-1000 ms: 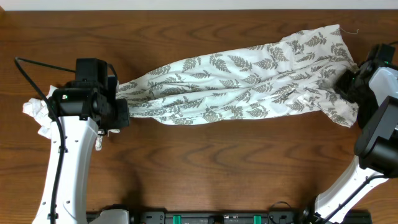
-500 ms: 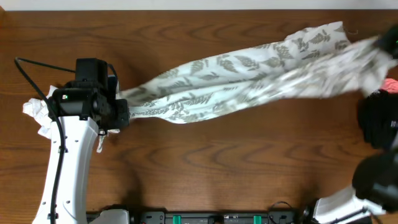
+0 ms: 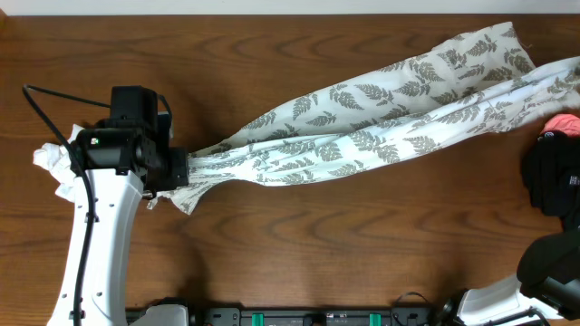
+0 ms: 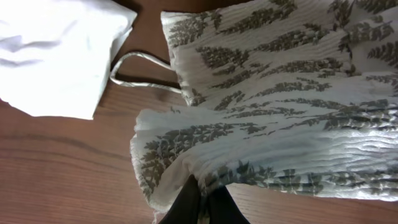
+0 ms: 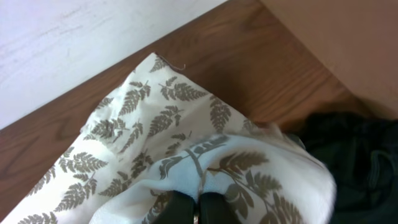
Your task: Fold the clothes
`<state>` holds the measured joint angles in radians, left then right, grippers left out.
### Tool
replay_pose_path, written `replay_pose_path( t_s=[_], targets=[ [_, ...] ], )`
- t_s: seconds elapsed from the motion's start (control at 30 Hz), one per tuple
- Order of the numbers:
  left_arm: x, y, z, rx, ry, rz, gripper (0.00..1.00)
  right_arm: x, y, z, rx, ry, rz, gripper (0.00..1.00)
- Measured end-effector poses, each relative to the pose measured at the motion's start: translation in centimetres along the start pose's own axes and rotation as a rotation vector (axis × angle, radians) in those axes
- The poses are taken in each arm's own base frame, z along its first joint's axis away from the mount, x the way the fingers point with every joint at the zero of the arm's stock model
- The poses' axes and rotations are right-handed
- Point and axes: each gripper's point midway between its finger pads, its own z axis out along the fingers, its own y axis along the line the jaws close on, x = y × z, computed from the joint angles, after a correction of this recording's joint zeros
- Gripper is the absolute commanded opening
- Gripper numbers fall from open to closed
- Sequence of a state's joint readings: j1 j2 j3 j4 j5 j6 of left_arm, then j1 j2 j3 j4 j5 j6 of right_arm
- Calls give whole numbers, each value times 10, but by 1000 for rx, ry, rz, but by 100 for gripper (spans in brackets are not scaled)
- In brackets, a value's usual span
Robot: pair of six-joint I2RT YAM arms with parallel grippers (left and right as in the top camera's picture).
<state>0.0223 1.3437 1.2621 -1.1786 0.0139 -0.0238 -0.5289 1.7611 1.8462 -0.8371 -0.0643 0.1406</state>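
— Fern-print garment (image 3: 381, 136) from above: stretched long across the wooden table (image 3: 317, 254), from the left gripper (image 3: 181, 170) on the left up toward the far right, where it runs off the edge of the shot.
— And that left end?
— Bunched narrow, with the jaws clamped on it, and a small flap lying toward the near side just beside the gripper. Beyond the left arm (image 3: 91, 235) there's a crumpled white garment (image 3: 50, 163) at the table's left edge, apart from the print.
— Right side?
— Black garment (image 3: 548, 177) heaped at the right edge, on the near side of the stretched cloth. There's a bit of pink (image 3: 564, 123) at its far side; what that is, I cannot tell.
— Over to the left wrist camera.
— Both fingers pressed together on a fold of the fern fabric at the bottom of the shot, and the cloth is pleated and spreads off to the right. A thin cord loop (image 4: 140, 71) lies on the wood, joined to the print's edge. The white garment sits at the far left, with bare wood between it and the print.
— Right wrist now.
— Right gripper (image 5: 196, 200) pinched tight on the fern cloth, which bulges up around the fingertips. A corner of the garment reaches toward the pale wall (image 5: 62, 37). The black garment is just beside the grip, on the right.
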Motion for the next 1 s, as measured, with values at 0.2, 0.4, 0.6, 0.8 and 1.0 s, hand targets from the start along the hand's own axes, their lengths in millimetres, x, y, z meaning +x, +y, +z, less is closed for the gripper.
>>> replay_pose_path(
  t_s=[0.2,0.4,0.6,0.8,1.0],
  targets=[
    [-33,-5,-8,23,-135,-6,6,-17,8,-1,-43,-68,-41,1],
    [-113,-14,-69,84,-506,-14,6,-34,33,-5,-177,-141,-116,1],
    [-166,-17,-121,106,-794,-9,6,-36,48,-9,-264,-156,-130,1],
    [-147,-15,-92,93,-653,-8,6,-14,49,-5,-279,-60,-115,1],
    [-102,-10,-65,62,-440,-6,6,-10,47,0,-281,-46,-132,1]
  ],
)
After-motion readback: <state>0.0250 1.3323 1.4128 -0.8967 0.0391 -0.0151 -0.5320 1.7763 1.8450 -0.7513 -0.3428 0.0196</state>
